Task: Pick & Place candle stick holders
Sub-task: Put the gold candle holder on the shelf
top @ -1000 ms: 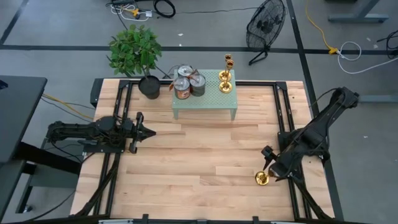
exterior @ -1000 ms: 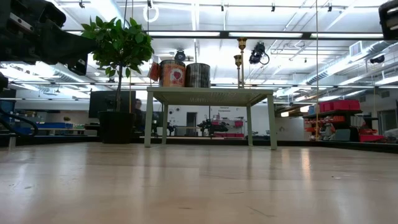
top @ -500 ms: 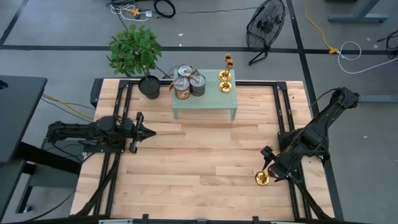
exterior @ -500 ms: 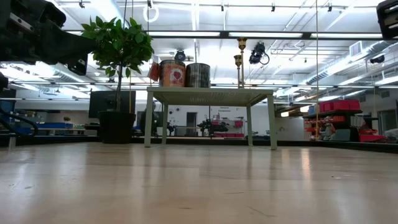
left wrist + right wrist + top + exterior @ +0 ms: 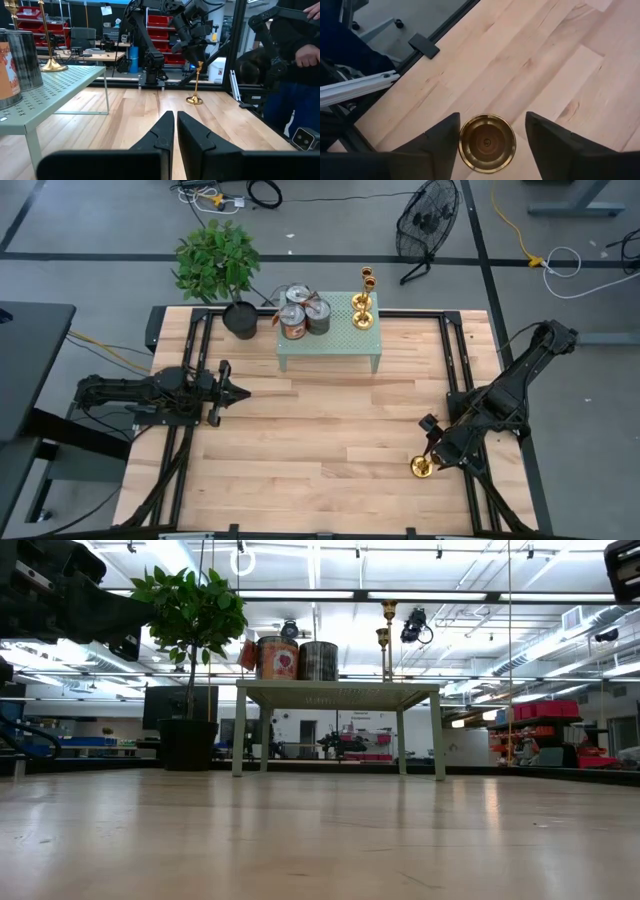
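Only the right gripper, now closing, has shifted since the earlier frames. From above, the right gripper (image 5: 432, 452) hangs over one candle stick holder (image 5: 421, 468) standing at about 4 o'clock on the table (image 5: 330, 440). Two more holders (image 5: 362, 300) stand on the green perforated stand (image 5: 330, 340) at 12 o'clock, beside three tins (image 5: 300, 313) and a potted plant (image 5: 218, 265). The left gripper (image 5: 222, 392) waits at 9 o'clock.

At table height, the stand (image 5: 338, 692) carries the tins (image 5: 298, 659) and holders (image 5: 387, 640); the left gripper can be made out.

The left wrist camera shows its fingers (image 5: 161, 136) nearly together, with nothing between them.

The right wrist camera looks straight down on the holder's cup (image 5: 487, 143), centred between fingers (image 5: 442, 137) spread apart. This looks like the approach to a grasp: next, close on the holder. Nothing blocks it.
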Robot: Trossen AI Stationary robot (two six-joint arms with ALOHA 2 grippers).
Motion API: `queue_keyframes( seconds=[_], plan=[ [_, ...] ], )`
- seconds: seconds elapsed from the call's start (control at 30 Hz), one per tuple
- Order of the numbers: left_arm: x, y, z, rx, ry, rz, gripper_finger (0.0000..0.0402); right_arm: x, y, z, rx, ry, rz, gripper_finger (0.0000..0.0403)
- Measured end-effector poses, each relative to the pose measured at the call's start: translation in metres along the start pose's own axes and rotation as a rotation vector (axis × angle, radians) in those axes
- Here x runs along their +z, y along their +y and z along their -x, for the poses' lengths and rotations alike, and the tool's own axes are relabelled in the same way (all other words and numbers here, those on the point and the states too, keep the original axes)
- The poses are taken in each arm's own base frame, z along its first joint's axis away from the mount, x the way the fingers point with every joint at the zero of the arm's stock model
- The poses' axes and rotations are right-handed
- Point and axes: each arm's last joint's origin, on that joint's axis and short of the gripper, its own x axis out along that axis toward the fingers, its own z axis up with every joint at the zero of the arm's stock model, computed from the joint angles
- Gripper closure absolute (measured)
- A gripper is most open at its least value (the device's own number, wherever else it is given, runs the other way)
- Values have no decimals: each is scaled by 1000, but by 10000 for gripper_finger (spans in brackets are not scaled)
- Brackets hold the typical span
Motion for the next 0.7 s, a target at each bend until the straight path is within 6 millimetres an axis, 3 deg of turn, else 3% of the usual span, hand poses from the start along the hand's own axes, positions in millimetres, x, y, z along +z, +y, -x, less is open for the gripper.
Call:
queue_keyframes(
  seconds=[0.7],
  plan=[
    [0, 0, 0, 0, 0, 0, 371, 2, 0, 0, 4, -20, -15, 248]
  ],
)
